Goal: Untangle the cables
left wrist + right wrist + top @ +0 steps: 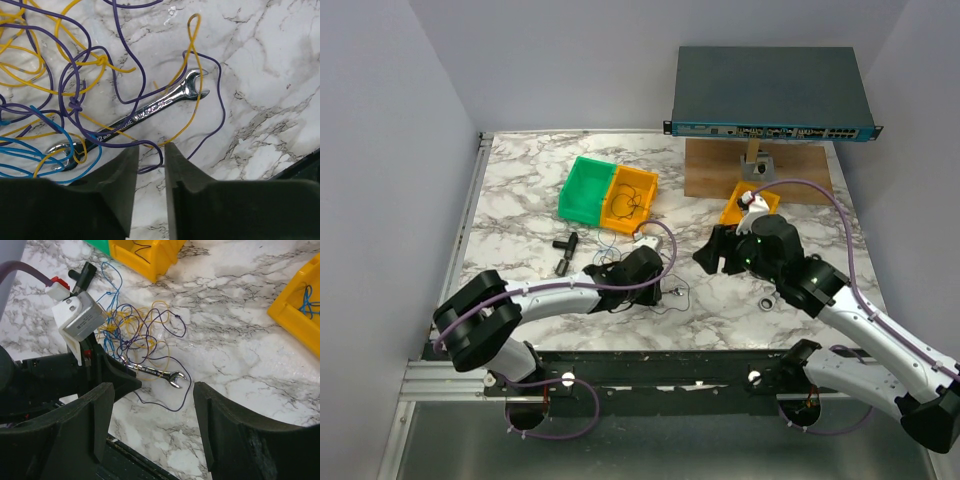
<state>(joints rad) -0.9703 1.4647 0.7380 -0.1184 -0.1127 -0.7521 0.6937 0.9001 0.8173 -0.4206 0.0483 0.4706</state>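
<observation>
- My left claw (151,152) hangs low over the white marbled desk (270,75). Its two black fingers are drawn nearly together, with a slim gap left between them.
- The tangle of thin purple, yellow and blue cables (101,60) lies on the desk just ahead of that claw and to its left. One purple loop runs across the mouth of the gap, and I cannot tell whether my fingers touch it.
- A silver open-ended wrench (150,107) lies among the wires, with purple and yellow strands crossing it.
- My right claw (154,390) is spread wide and holds nothing. It faces the tangle from well apart.
</observation>
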